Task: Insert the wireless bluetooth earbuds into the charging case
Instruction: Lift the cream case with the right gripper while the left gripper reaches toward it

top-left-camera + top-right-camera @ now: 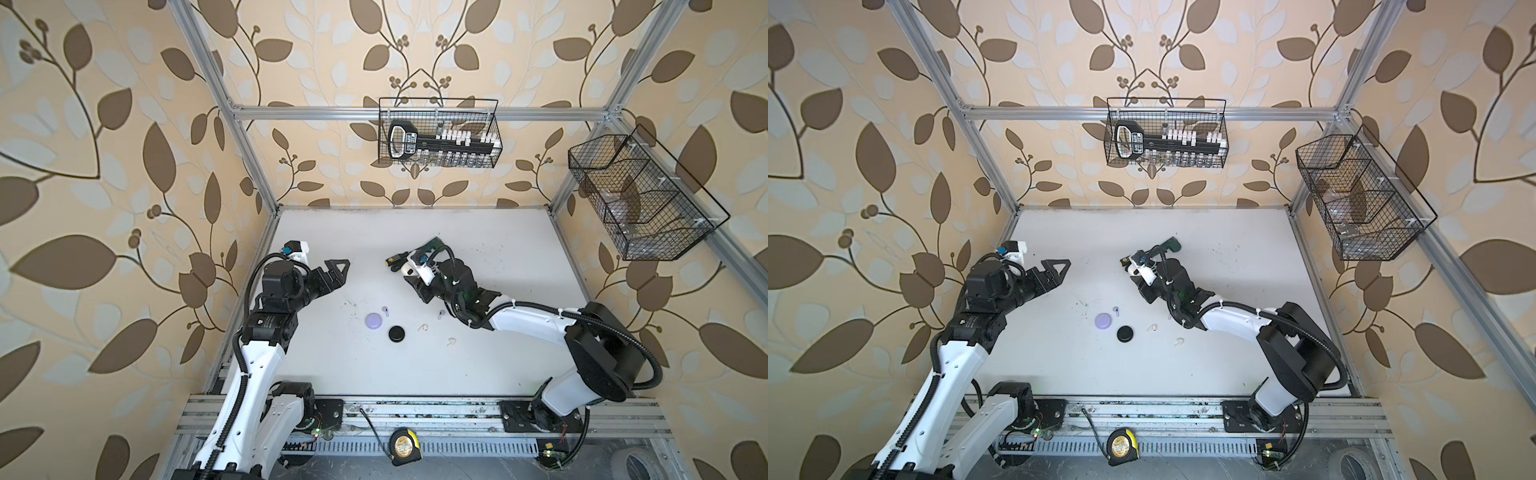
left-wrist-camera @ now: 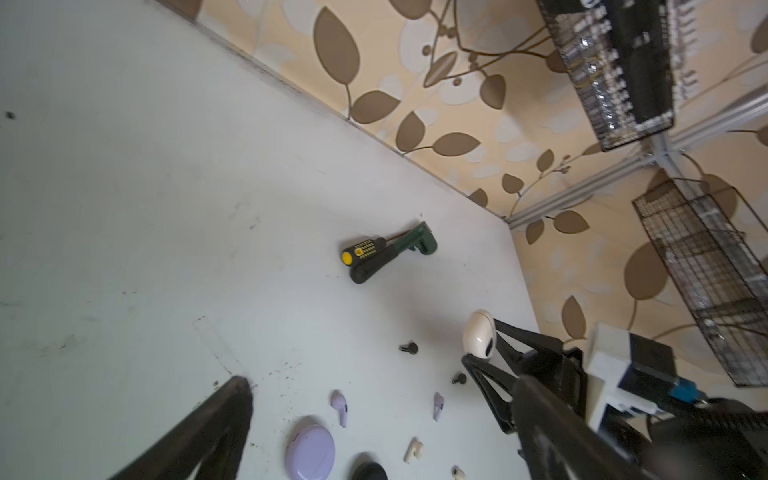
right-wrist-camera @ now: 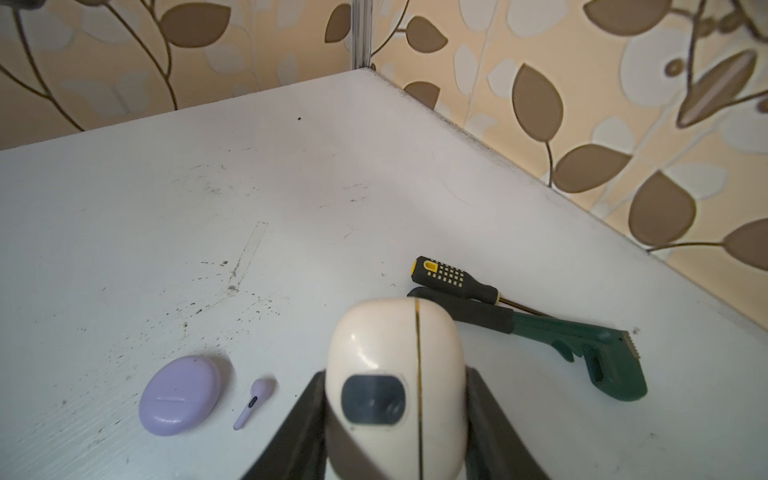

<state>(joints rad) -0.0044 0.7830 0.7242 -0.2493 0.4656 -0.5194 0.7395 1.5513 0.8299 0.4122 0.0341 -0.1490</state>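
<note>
The wireless bluetooth earbuds lie loose on the white table, none in a case yet. Nearest the robot's bases is the cream-white pair, its two buds set apart. A little further in sit the black case and the lilac case, both shut. One lilac earbud lies just beside the lilac case and the other lies close under the right forearm. The black pair shows only in the left wrist view, near the right gripper.

That gripper holds the cream-white charging case clear of the table, jaws narrowed onto its sides, and the lid seam is closed. The left gripper hovers opposite, jaws spread wide and empty.

The step in hand looks like getting that case open. The fingers seem to press from either side of the seam, which would clamp the lid shut. Shifting the hold to the base half would likely let the left gripper lift the lid. The smooth rounded shell could slip, so a steady hold matters.

Just beyond the right gripper lie a screwdriver and a green wrench, so that side is cramped. Open table lies between the grippers and toward the far left corner. The back edge meets the wall, where wire baskets hang well above.
</note>
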